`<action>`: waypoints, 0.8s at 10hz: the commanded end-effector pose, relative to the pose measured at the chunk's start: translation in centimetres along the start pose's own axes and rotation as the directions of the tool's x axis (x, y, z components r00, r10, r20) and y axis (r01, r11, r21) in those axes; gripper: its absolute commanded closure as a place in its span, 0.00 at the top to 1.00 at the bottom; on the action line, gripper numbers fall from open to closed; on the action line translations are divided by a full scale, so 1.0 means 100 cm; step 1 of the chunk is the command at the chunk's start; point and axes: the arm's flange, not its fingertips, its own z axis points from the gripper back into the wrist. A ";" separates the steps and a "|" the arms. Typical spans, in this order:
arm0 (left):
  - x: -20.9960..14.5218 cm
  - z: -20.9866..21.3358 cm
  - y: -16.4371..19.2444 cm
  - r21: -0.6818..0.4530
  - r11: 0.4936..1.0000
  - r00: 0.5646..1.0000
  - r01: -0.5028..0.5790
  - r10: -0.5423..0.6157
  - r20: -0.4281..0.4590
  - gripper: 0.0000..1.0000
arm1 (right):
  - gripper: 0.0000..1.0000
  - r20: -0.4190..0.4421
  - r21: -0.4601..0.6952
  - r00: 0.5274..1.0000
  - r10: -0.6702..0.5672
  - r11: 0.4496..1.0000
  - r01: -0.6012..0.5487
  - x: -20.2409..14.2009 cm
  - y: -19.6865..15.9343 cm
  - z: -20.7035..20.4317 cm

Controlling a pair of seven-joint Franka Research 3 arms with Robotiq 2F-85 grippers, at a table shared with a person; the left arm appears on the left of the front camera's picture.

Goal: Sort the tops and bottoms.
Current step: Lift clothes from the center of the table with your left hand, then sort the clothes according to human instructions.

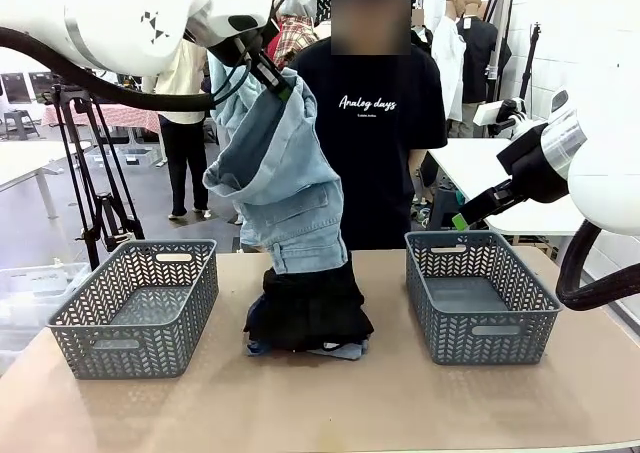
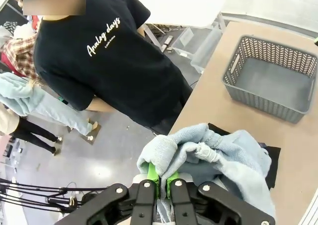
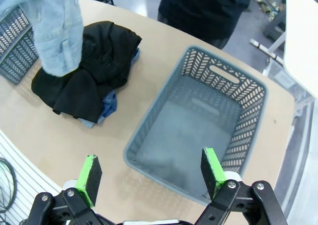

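left claw [image 2: 160, 183] clenched on denim shorts [image 1: 285, 178] hanging below it; right claw [image 3: 149, 173] released over basket [image 3: 238, 106]

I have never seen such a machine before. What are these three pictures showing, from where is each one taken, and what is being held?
Two white robot arms work at a table, facing a person. One picture looks across the table; the other two come from a camera on each wrist. The left gripper is shut on light blue denim shorts, lifted above a pile with a black garment on top. The right gripper is open and holds nothing, above the right basket. A second basket stands on the left. Both baskets look empty.
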 end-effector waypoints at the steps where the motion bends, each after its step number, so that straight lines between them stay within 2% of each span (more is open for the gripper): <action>1: 0.001 0.004 0.003 -0.003 1.000 1.000 -0.017 0.018 0.013 0.00 | 1.00 0.006 0.017 1.000 -0.008 1.000 0.008 0.000 0.000 -0.001; 8: 0.001 0.004 0.003 -0.003 1.000 1.000 -0.017 0.018 0.013 0.00 | 1.00 0.006 0.017 1.000 -0.008 1.000 0.008 0.000 0.000 -0.001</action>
